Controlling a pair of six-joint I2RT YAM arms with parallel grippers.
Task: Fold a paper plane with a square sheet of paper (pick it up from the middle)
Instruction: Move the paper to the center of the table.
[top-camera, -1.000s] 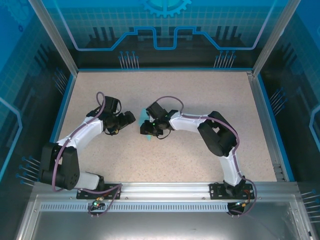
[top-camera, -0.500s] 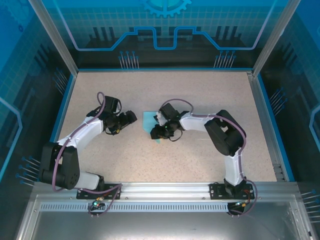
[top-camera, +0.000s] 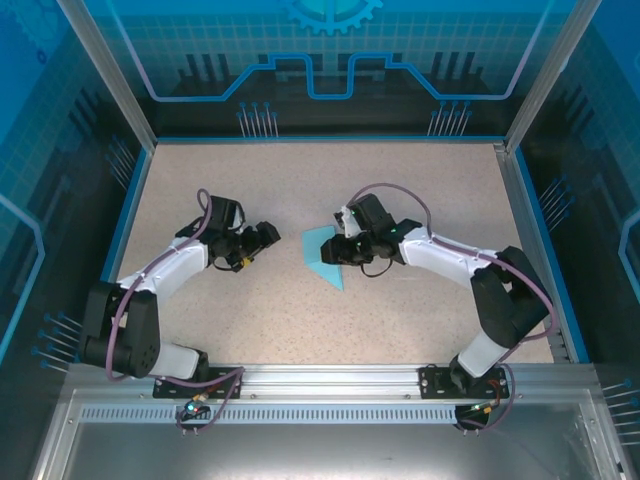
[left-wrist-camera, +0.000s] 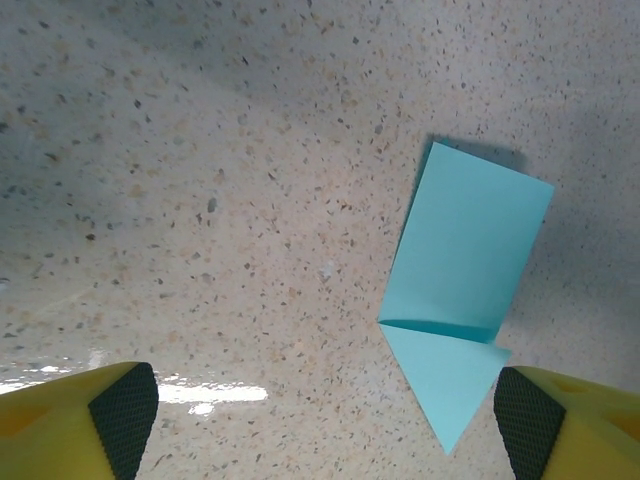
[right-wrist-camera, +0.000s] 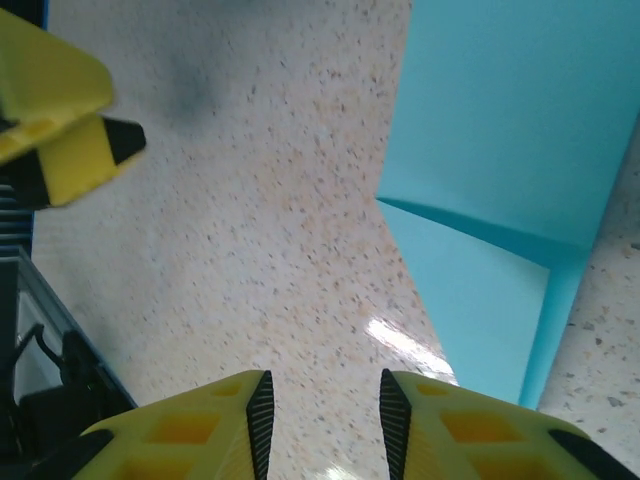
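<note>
Paper: we found the part-folded square sheet of paper (top-camera: 322, 255) flat at mid-table (top-camera: 400, 180), between both grippers, within reach of either.
Left gripper (left-wrist-camera: 325, 415): released, jaws wide, left of it, probably readied.
Right gripper (right-wrist-camera: 322, 420): jaws narrowly parted, empty, at its right edge.

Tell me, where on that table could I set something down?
The table's back strip along the far wall is bare, so is the front strip between paper and rail. The middle is crowded: the folded paper lies between the left gripper and right gripper.
</note>
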